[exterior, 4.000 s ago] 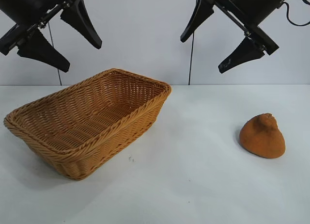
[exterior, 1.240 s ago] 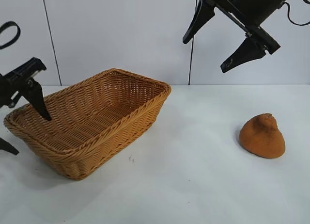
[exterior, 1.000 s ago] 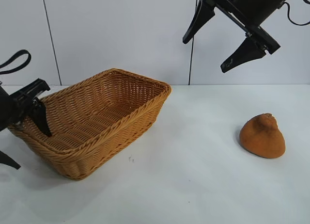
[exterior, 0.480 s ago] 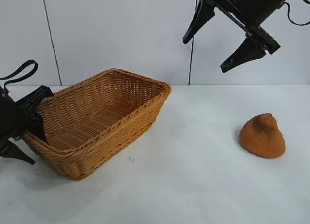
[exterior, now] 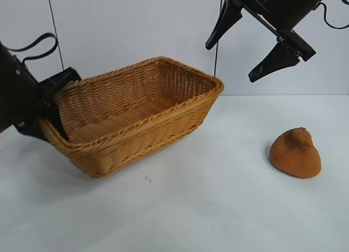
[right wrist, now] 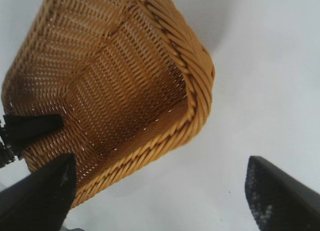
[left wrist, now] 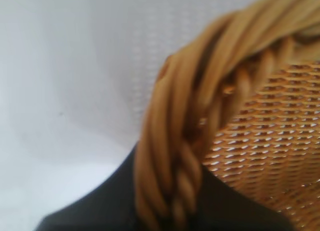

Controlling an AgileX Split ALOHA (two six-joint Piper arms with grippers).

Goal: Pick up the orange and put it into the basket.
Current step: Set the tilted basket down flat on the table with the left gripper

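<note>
At table left, the left gripper (exterior: 46, 124) clamps the wicker basket (exterior: 163, 107) rim, basket tilted. Right gripper (exterior: 253, 42) hangs spread wide, empty, above the table.

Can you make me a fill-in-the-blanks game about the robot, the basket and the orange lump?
1. The left pincer is shut on the braided ____ of the wicker basket.
2. The orange sits on the ____, apart from the basket.
3. The right pincer hangs above the table with its jaws ____.
4. The inside of the basket holds ____.

Missing words: rim; table; open; nothing
</note>
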